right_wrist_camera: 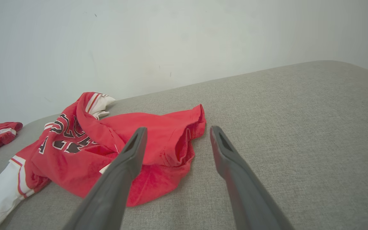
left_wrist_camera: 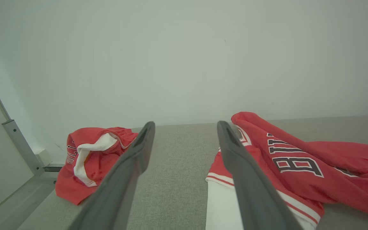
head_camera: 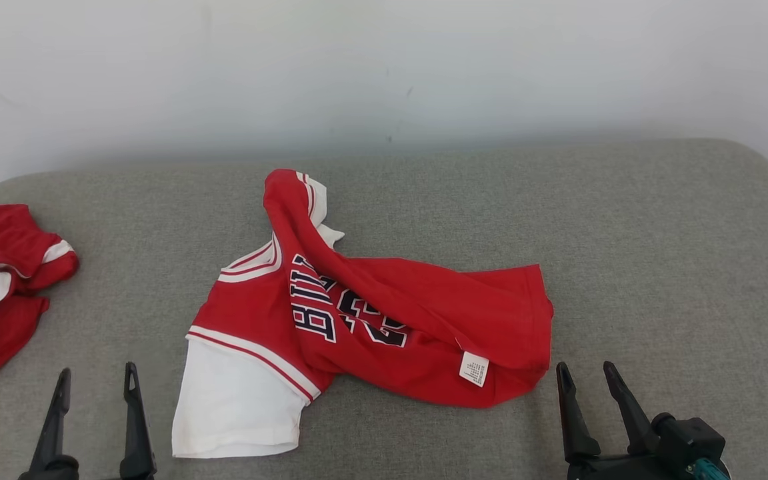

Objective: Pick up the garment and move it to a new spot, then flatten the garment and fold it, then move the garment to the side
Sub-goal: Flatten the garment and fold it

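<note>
Left pincer [head_camera: 97, 368] and right pincer [head_camera: 584, 365] stand with fingers apart and empty at the head view's bottom edge. Between them, a red jersey [head_camera: 384, 313] lies crumpled on the grey padded surface [head_camera: 657, 267]. Left wrist view: jersey lies right of the fingers. Right wrist view: jersey lies left, partly behind one finger.

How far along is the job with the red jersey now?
Nothing looks done: the red jersey lies crumpled on the grey surface, one white sleeve sticking out. Nothing is in hand: the left gripper and right gripper are open and hold nothing. Picking up, moving, flattening, folding and setting aside are all left.
</note>
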